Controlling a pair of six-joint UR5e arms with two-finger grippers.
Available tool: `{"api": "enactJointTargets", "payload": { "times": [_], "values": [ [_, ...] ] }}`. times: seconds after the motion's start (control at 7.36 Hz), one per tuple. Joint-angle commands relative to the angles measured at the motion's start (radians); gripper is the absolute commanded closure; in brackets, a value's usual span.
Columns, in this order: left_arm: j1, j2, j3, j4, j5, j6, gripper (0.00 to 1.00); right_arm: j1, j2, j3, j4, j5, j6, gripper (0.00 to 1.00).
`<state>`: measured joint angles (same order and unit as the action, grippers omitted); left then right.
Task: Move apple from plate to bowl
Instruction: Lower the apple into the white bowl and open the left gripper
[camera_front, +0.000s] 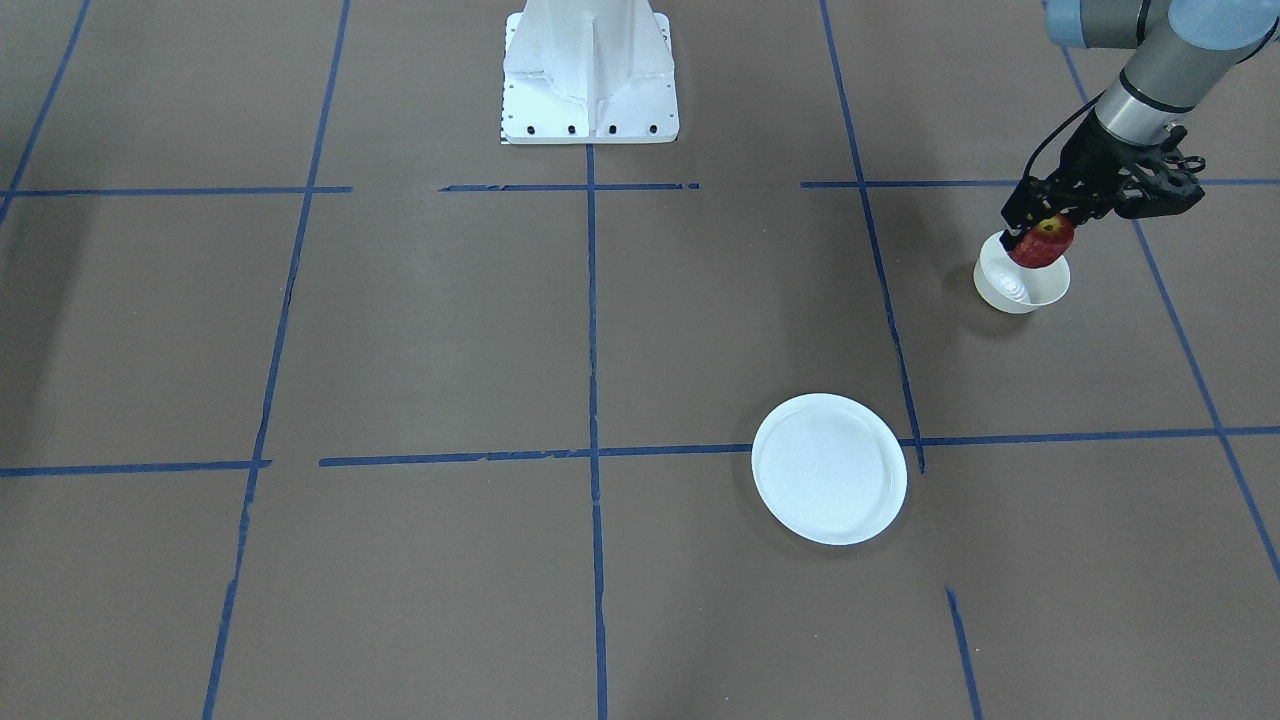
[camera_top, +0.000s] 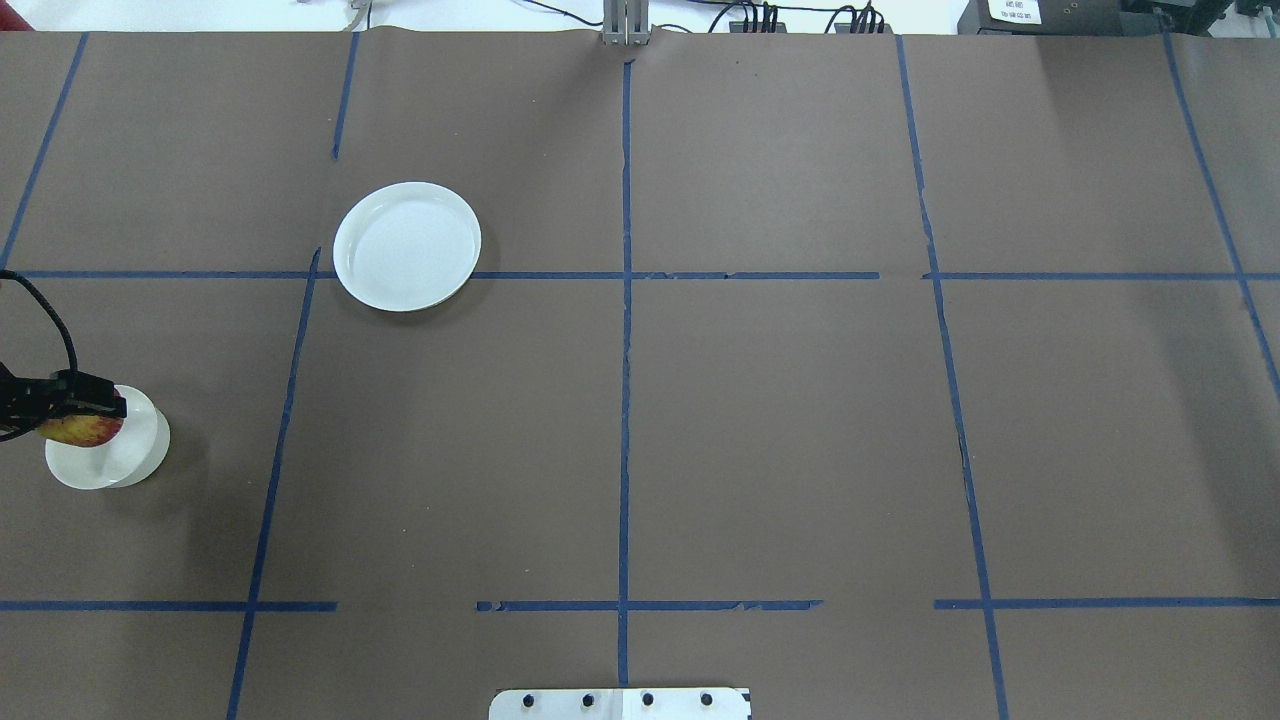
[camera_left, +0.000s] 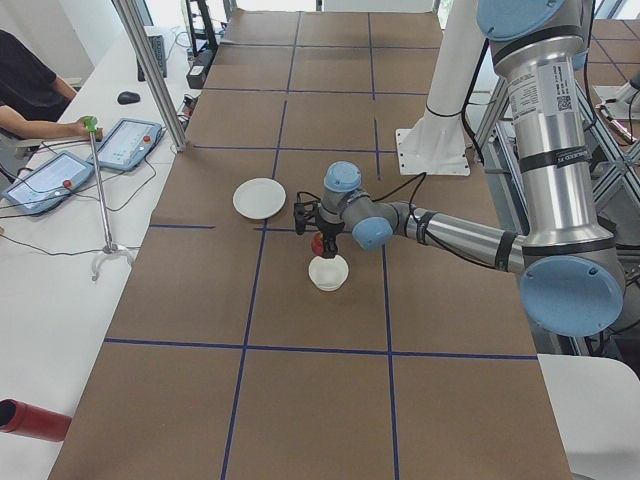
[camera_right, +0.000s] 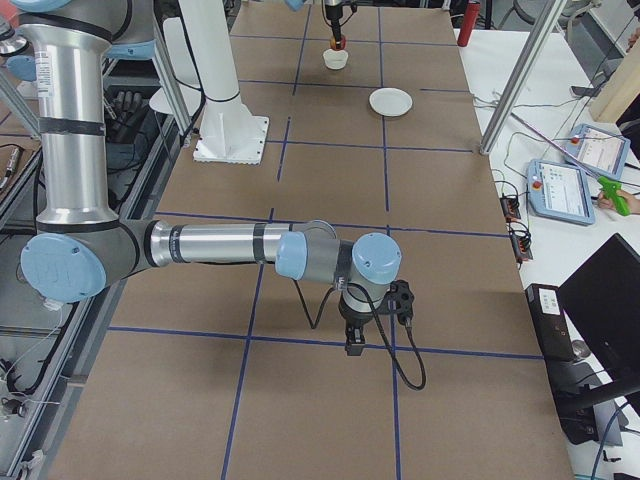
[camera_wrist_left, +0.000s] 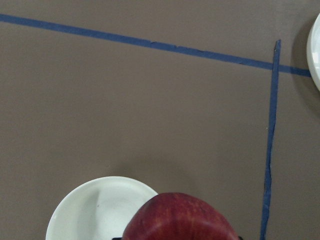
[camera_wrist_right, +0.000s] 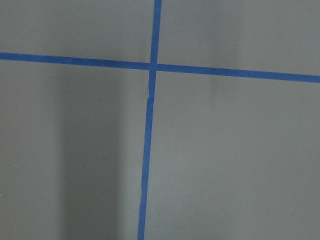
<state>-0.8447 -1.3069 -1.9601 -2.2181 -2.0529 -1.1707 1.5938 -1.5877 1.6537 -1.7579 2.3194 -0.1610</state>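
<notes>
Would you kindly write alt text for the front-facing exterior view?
The left gripper holds a red apple over a small white bowl at the right. An empty white plate sits nearer the camera on the brown, blue-taped table.

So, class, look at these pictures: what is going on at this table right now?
The left gripper is clamped on the apple and holds it just above the bowl, not yet released. The plate lies empty, apart from the bowl. The right gripper hangs over the table far from these things and touches none of them; whether it is open or shut cannot be told.
</notes>
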Motion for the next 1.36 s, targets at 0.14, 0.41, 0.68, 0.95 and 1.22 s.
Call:
{"api": "enactJointTargets", "payload": {
  "times": [0.14, 0.41, 0.68, 0.95, 1.22],
  "values": [
    [0.019, -0.006, 0.069, -0.025, 0.007, -0.004, 1.00, 0.000, 0.000, 0.000, 0.000, 0.000, 0.000, 0.00],
    [0.039, -0.025, 0.102, -0.026, 0.007, -0.004, 1.00, 0.000, 0.000, 0.000, 0.000, 0.000, 0.000, 0.00],
    [0.047, -0.037, 0.118, -0.026, 0.005, -0.003, 1.00, 0.000, 0.000, 0.000, 0.000, 0.000, 0.000, 0.00],
    [0.047, -0.058, 0.151, -0.026, 0.005, 0.000, 1.00, 0.000, 0.000, 0.000, 0.000, 0.000, 0.000, 0.00],
    [0.047, -0.060, 0.162, -0.028, 0.005, 0.002, 0.92, 0.000, 0.000, 0.000, 0.000, 0.000, 0.000, 0.00]
  ]
}}
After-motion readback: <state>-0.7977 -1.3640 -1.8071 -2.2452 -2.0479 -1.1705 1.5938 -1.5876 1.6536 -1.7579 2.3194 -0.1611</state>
